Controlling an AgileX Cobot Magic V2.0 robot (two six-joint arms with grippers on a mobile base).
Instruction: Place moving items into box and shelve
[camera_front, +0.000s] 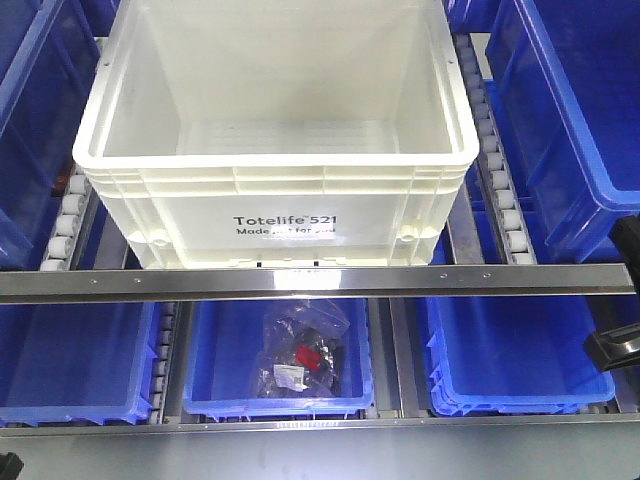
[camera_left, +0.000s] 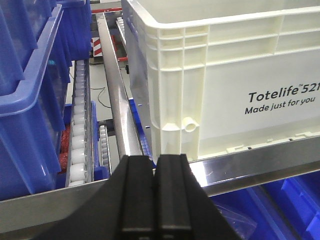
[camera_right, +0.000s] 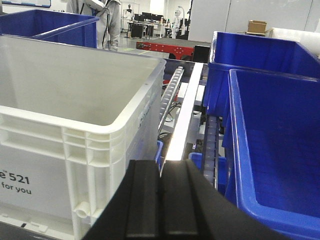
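Note:
The box (camera_front: 280, 215) is a large white crate printed "Totelife 521". It stands on the roller tracks of the upper shelf level, behind the metal front rail (camera_front: 300, 282). What I can see of its inside looks bare, and the moving items are out of view. My left gripper (camera_left: 154, 159) is shut with nothing in it, just in front of the box's left front corner (camera_left: 172, 75). My right gripper (camera_right: 161, 163) is also shut and holds nothing, off the box's right front corner (camera_right: 100, 150).
Blue bins flank the box on both sides (camera_front: 570, 120) (camera_front: 25, 110). Three more sit on the lower level; the middle one (camera_front: 215, 385) holds a clear bag of dark parts (camera_front: 300, 350). White roller tracks (camera_front: 70, 215) run along the shelf.

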